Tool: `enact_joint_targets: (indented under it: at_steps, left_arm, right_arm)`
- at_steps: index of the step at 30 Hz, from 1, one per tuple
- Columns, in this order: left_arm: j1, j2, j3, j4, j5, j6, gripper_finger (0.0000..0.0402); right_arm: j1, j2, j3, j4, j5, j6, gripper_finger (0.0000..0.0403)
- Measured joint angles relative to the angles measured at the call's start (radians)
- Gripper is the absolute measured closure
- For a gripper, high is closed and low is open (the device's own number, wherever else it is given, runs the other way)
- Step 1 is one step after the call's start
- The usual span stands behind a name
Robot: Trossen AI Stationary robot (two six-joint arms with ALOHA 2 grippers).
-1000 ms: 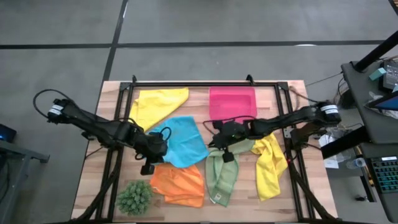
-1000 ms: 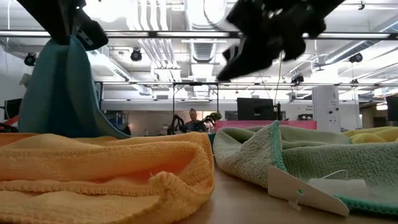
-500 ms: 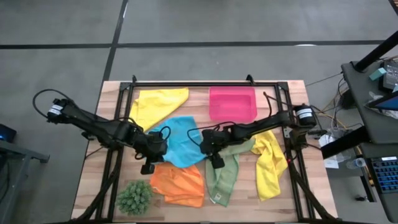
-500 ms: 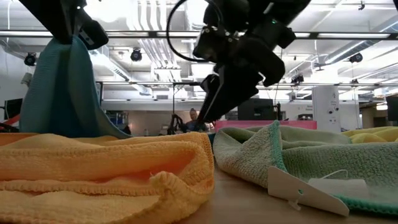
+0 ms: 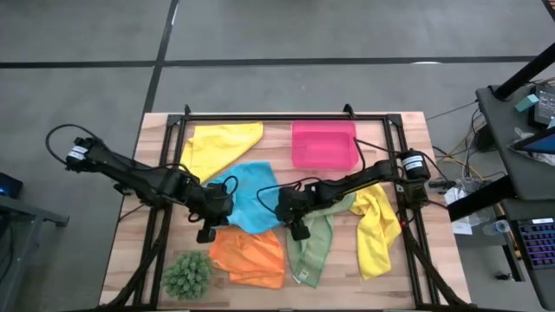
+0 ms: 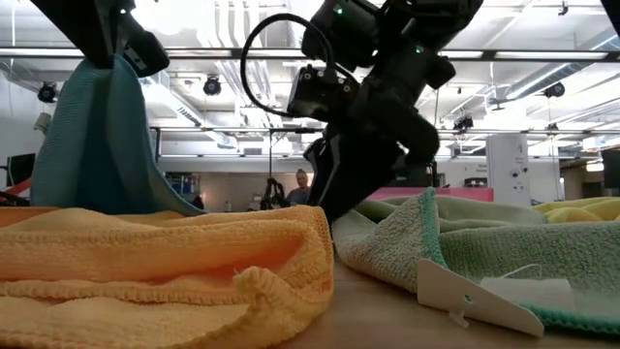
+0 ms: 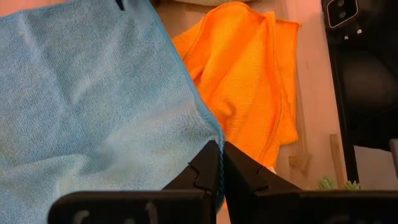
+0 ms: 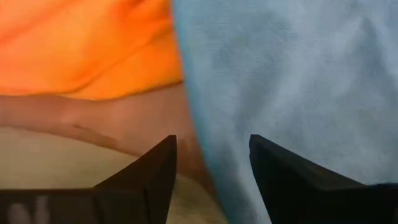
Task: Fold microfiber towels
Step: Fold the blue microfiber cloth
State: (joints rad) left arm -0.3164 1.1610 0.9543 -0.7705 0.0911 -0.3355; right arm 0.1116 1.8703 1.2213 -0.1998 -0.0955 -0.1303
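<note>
I find the turquoise towel (image 5: pixel 253 198) mid-surface (image 5: pixel 408 260), one corner lifted by my left hand (image 5: pixel 211 211), which is clenched on its edge. My right hand (image 5: pixel 295 224), fingers parted and holding nothing, sits low at the opposite edge beside the orange towel (image 5: pixel 251 254). I judge it should pinch only the blue hem, clear of orange, before folding.

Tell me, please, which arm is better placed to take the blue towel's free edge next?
The right. Its open right gripper straddles the blue towel edge, while the left gripper is already shut on another corner.
</note>
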Motion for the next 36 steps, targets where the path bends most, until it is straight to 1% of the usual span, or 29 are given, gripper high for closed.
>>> enact_joint_targets:
  at_steps: [3, 6, 8, 9, 10, 14, 20, 22, 24, 29, 36]
  left_arm:
    - [0.0, 0.0, 0.0, 0.0, 0.0, 0.0, 0.0402]
    - [0.0, 0.0, 0.0, 0.0, -0.001, 0.0, 0.0402]
    - [0.0, 0.0, 0.0, 0.0, -0.001, 0.0, 0.0402]
    - [0.0, 0.0, 0.0, -0.001, -0.001, 0.0, 0.0402]
    - [0.0, 0.0, 0.0, -0.001, -0.001, 0.0, 0.0402]
    - [0.0, 0.0, 0.0, -0.001, -0.006, 0.005, 0.0402]
    - [0.009, -0.02, 0.003, -0.009, -0.151, 0.095, 0.0402]
    - [0.021, -0.033, 0.014, -0.008, -0.176, 0.131, 0.0402]
    - [0.04, -0.052, 0.03, -0.012, -0.18, 0.167, 0.0402]
    - [0.1, -0.098, 0.09, -0.094, -0.201, 0.268, 0.0402]
    - [0.223, -0.148, 0.122, -0.161, -0.208, 0.452, 0.0402]
  right_arm:
    - [-0.001, -0.007, 0.001, 0.001, 0.028, -0.001, 0.0259]
    - [0.0, -0.007, 0.001, -0.008, 0.028, -0.02, 0.0316]
    - [0.0, -0.007, 0.0, -0.014, 0.027, -0.041, 0.036]
    - [0.002, -0.007, 0.001, -0.014, 0.028, -0.051, 0.0378]
    - [0.002, -0.008, 0.001, -0.015, 0.028, -0.06, 0.0384]
    - [0.002, -0.026, 0.0, -0.035, 0.028, -0.108, 0.0393]
    - [-0.007, -0.136, 0.0, -0.081, 0.073, -0.194, 0.0394]
    - [-0.023, -0.19, 0.0, -0.108, 0.092, -0.209, 0.0394]
    - [-0.04, -0.246, 0.0, -0.141, 0.128, -0.224, 0.0394]
    - [-0.079, -0.382, 0.0, -0.22, 0.27, -0.274, 0.0394]
    - [-0.145, -0.543, 0.001, -0.242, 0.282, -0.322, 0.0394]
